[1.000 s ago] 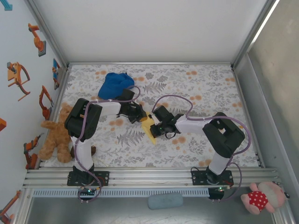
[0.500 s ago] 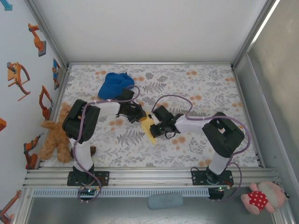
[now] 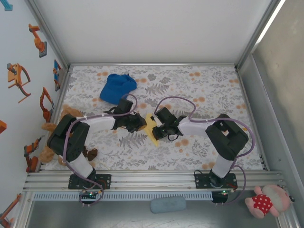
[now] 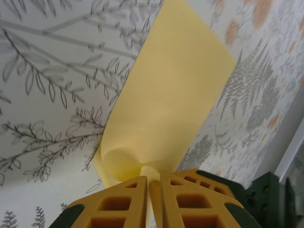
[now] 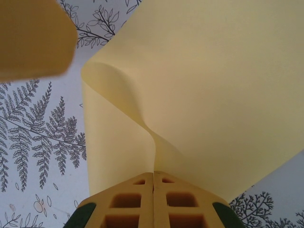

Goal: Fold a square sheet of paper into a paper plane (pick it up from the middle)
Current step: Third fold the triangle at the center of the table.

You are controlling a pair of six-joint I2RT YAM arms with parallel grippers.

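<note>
As the left wrist camera looks down along its fingers [image 4: 118, 202], the two orange pads are slightly apart with an edge of the yellow paper [image 4: 171, 95] between them, so the left gripper [image 4: 151, 183] is slightly open around the paper. Just above the pads the paper makes a small rolled curl. From there it goes up and away as a long flat strip with a straight far end, over the flower-printed table [image 3: 213, 90].

The fingers [image 5: 126, 206] of the right gripper [image 5: 153, 176] are shut tight, with a thin fold of the same paper caught in the seam between them. From this seam the paper rises in a soft S-shaped bend and opens into a wide flat part. A blurred orange-yellow shape is in the upper left corner of this view; I cannot tell what it is.

From above, both grippers meet near the middle of the table, the left one from the left and the right one from the right, and the paper lies between them with its pointed end toward the near edge. A blue cap [image 3: 117, 87] lies well apart, further back on the left. A brown teddy bear [image 3: 46, 154] sits at the left edge, partly behind the left arm.
</note>
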